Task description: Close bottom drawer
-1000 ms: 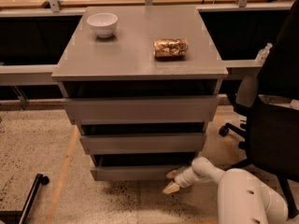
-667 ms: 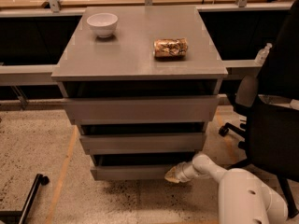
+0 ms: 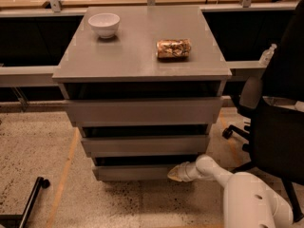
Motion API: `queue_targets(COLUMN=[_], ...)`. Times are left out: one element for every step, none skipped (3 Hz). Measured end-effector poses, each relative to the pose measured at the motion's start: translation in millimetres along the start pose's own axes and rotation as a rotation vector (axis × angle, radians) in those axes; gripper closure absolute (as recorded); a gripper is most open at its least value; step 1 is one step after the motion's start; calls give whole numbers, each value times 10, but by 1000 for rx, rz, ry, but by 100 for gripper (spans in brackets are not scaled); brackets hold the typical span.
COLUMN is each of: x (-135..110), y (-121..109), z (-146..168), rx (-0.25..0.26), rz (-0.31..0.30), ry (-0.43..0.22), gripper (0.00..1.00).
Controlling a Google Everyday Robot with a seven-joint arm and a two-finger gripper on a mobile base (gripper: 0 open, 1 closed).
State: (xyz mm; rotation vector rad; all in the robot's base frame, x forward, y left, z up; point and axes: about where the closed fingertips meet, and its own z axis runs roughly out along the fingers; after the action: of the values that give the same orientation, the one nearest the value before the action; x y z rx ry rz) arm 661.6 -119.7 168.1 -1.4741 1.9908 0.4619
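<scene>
The bottom drawer point(image 3: 133, 172) is the lowest of three grey drawers in a grey cabinet; its flat front stands out only slightly, with a dark gap above it. My gripper point(image 3: 175, 174) sits low at the right part of that front panel, its tip against the panel. My white arm point(image 3: 251, 201) reaches in from the lower right.
The middle drawer point(image 3: 145, 145) and top drawer point(image 3: 142, 110) fronts stand above. On the cabinet top point(image 3: 137, 56) are a white bowl point(image 3: 104, 23) and a brown drink can point(image 3: 173, 48). A black office chair point(image 3: 275, 127) stands right. A black wheeled leg point(image 3: 33, 194) lies lower left.
My gripper has moved in against the bottom drawer's front, and the drawer front has gone back a little toward the cabinet.
</scene>
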Motion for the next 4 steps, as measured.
queue_targets(x=[-3, -7, -11, -15], y=[28, 50, 72, 95], z=[24, 46, 69, 92], rx=[-6, -10, -14, -19], rz=[1, 1, 1, 1], ry=[0, -1, -2, -3], gripper=[81, 59, 35, 12])
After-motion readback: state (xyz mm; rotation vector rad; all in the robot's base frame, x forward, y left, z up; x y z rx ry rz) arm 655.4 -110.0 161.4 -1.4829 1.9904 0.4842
